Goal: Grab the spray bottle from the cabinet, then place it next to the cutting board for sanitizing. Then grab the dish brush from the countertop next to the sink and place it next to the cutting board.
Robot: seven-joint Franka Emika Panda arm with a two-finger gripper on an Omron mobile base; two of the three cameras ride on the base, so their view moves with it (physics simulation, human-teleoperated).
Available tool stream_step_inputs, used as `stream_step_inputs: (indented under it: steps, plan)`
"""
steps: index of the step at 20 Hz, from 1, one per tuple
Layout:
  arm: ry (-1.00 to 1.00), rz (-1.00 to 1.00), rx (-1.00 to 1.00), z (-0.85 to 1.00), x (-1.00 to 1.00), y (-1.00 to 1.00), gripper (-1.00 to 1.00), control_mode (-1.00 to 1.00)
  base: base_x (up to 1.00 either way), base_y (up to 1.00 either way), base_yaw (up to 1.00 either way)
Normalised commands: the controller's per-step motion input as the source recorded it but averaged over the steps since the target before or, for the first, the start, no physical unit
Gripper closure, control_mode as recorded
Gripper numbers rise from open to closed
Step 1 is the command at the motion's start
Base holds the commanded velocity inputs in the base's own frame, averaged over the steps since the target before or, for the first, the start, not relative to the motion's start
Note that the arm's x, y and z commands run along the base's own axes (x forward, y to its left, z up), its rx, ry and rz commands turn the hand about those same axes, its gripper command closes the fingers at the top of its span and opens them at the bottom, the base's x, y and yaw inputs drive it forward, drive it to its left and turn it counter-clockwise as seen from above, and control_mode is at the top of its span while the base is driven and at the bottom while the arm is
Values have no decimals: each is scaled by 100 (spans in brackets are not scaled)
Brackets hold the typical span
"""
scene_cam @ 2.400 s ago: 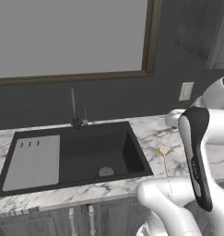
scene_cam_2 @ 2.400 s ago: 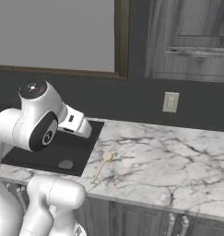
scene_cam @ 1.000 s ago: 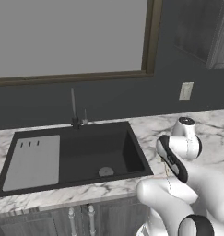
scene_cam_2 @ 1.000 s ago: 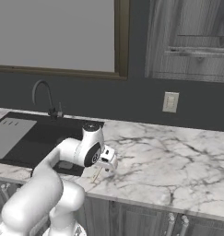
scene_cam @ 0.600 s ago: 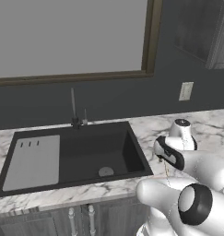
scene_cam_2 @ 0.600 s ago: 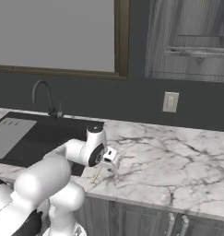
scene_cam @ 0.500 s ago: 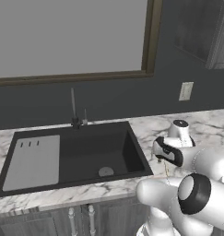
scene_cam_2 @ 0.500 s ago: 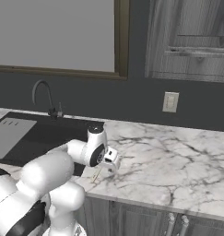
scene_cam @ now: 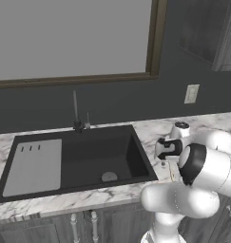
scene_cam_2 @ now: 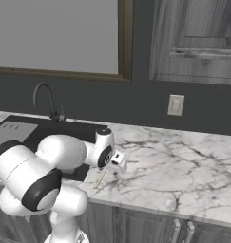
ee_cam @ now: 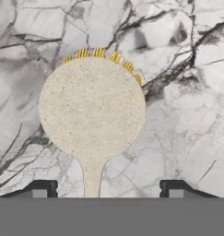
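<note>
Arm lowered, claw apart astride dish brush on countertop, beside sink

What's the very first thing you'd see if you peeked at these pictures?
Probably the big white robot arm bending low over the marble countertop, just right of the black sink. Right under its tool, the hand view shows the dish brush close up: a round pale head with yellow bristles peeking out at one edge, lying between the open fingertips.

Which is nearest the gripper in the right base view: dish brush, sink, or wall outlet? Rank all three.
From the gripper:
1. Dish brush, on the countertop just below it.
2. Sink, off to the left.
3. Wall outlet, up on the back wall, to the right.
</note>
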Motion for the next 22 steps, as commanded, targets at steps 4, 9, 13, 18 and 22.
stream_step_inputs:
  steps: [4, 9, 13, 18, 22]
  plan:
    - [0, 0, 0, -32, 11, 0, -100, -100, 0, 0, 0]
    - [0, 0, 0, -30, 1, 0, -100, -100, 0, 0, 0]
    - [-9, 0, 0, -10, -6, 1, -100, -100, 0, 0, 0]
    - [-22, 0, -1, -11, -27, 59, -100, -100, 0, 0, 0]
    - [-11, 0, 0, -23, -4, 69, -100, -100, 0, 0, 0]
